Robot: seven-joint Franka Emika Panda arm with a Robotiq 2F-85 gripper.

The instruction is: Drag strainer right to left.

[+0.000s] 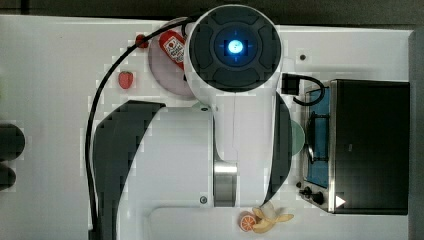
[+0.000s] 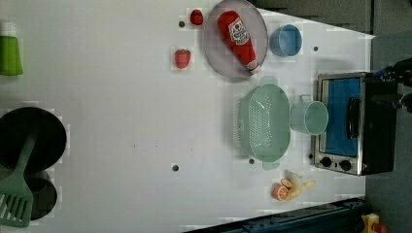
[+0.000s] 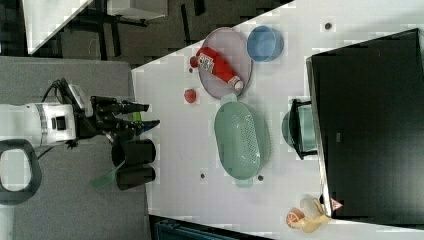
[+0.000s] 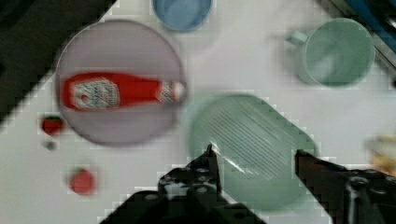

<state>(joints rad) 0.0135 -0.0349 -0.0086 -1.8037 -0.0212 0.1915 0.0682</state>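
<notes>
The strainer (image 2: 265, 124) is a pale mint-green oval colander with a dotted centre. It rests on the white table between a grey plate and a toaster oven, and appears again in the right view (image 3: 241, 140). In the wrist view my gripper (image 4: 256, 156) hangs above the strainer (image 4: 252, 135), open, its two dark fingers straddling the strainer's width with nothing between them. In the right view the gripper (image 3: 145, 115) stands well apart from the strainer, fingers spread. In the top view my arm covers most of the strainer.
A mint mug (image 2: 309, 117) sits between the strainer and the toaster oven (image 2: 347, 124). A grey plate (image 2: 218, 53) carries a ketchup bottle (image 2: 238, 31) beside a blue bowl (image 2: 285, 40). A strawberry (image 2: 182, 58), a banana and orange slice (image 2: 289, 188), and a black pan (image 2: 29, 141) are also on the table.
</notes>
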